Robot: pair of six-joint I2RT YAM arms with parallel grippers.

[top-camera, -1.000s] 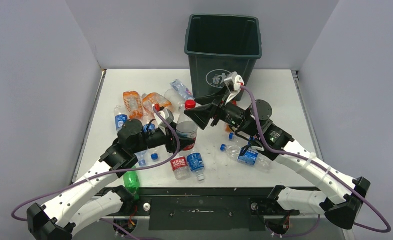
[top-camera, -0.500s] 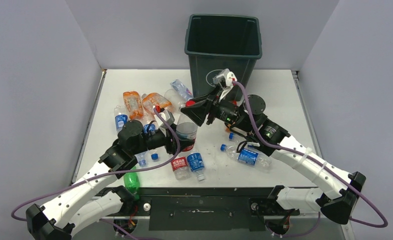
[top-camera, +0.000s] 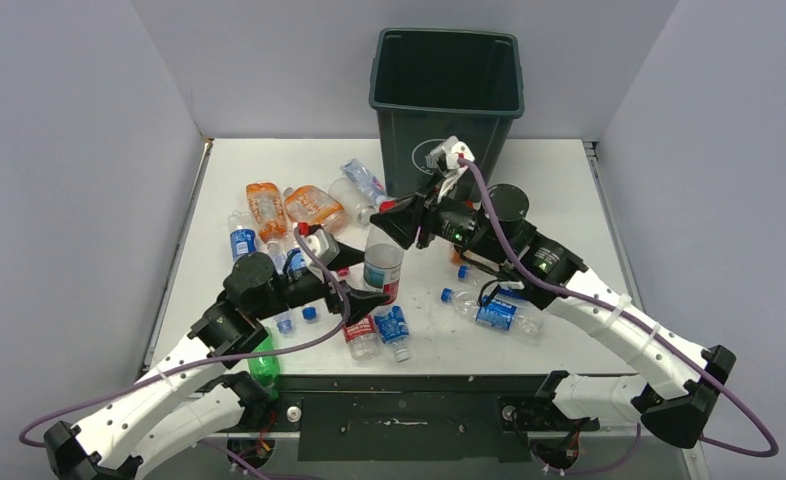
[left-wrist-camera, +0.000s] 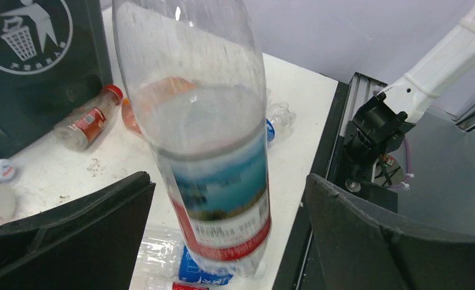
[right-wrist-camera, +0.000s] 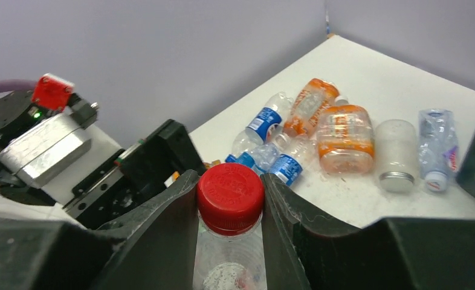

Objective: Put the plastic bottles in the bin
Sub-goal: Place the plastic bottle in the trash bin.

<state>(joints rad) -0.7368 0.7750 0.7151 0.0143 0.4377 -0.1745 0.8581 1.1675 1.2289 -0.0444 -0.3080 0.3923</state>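
The right gripper [right-wrist-camera: 229, 184] pinches the red cap [right-wrist-camera: 230, 202] of an upright clear bottle [top-camera: 382, 268] just short of the bin [top-camera: 401, 130]; the left gripper [left-wrist-camera: 229, 223] gapes wide around its body, touching nothing. Next, I reckon, a straight lift high enough to clear the bin's rim

Both arms – left arm [top-camera: 159, 385], right arm [top-camera: 619, 335] – are sporting white shells with black joints, and a purple cable [top-camera: 500, 222] is hanging off each. The left gripper [left-wrist-camera: 229, 235] and right gripper [right-wrist-camera: 230, 199] are showing chunky matte-black fingers.
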